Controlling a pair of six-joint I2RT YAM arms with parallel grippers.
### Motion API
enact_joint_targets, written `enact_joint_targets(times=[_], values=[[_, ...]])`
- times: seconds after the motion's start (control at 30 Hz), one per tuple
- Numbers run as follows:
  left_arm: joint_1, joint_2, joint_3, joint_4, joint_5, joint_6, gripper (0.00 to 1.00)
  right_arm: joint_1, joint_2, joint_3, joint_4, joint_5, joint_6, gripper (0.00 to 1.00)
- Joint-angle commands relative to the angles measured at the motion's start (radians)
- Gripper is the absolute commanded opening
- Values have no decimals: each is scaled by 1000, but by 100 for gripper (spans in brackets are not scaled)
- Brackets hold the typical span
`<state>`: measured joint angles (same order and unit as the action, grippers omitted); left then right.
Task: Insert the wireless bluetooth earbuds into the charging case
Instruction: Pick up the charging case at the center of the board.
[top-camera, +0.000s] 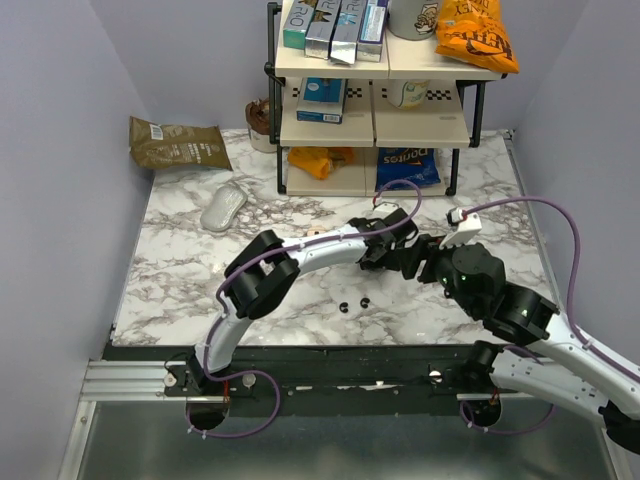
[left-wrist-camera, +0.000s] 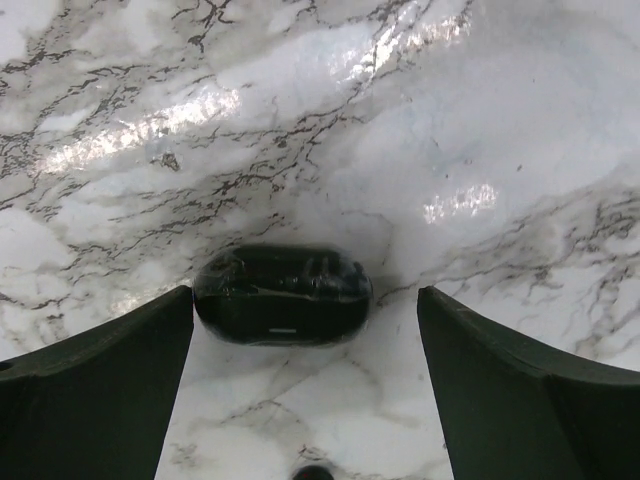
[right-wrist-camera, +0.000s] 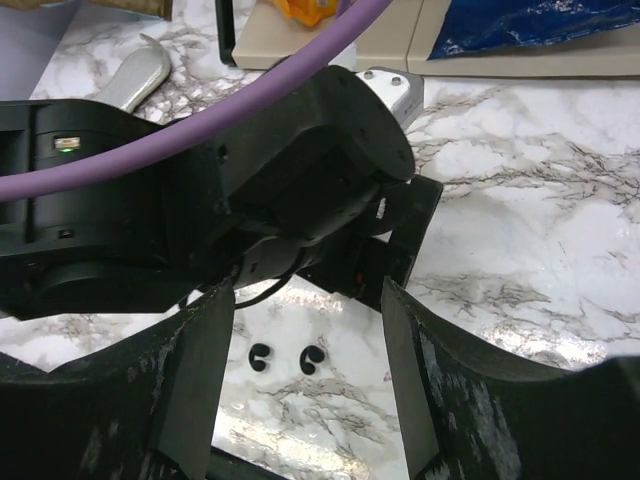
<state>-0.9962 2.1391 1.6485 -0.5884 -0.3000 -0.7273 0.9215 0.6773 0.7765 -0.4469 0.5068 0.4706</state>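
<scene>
left claw (left-wrist-camera: 305, 300) gapes fully, empty, straddling the charging case (left-wrist-camera: 283, 295) right of the counter's (top-camera: 180, 270) centre; right claw (right-wrist-camera: 307, 335) stands half open, empty; both earbuds (right-wrist-camera: 260, 357) lie near the front edge; the glossy case may squirt from a pinch; the claws, so close, may clash

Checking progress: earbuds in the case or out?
Out. Both earbuds lie on the marble table, apart from the charging case.
</scene>
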Motion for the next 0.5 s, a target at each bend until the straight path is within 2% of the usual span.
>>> enact_joint_targets(times=[0.0,0.2,0.47], values=[[-5,71,63,-131,-71,-119,99,-3,-22,-17,-16,-13,5,69],[-4,82,57,-136,-73,-152,99,-1,-38,-23,-19,-10,3,69],[-4,61,1,-79,-47,-112,98,-1,-45,-29,-22,-13,5,69]])
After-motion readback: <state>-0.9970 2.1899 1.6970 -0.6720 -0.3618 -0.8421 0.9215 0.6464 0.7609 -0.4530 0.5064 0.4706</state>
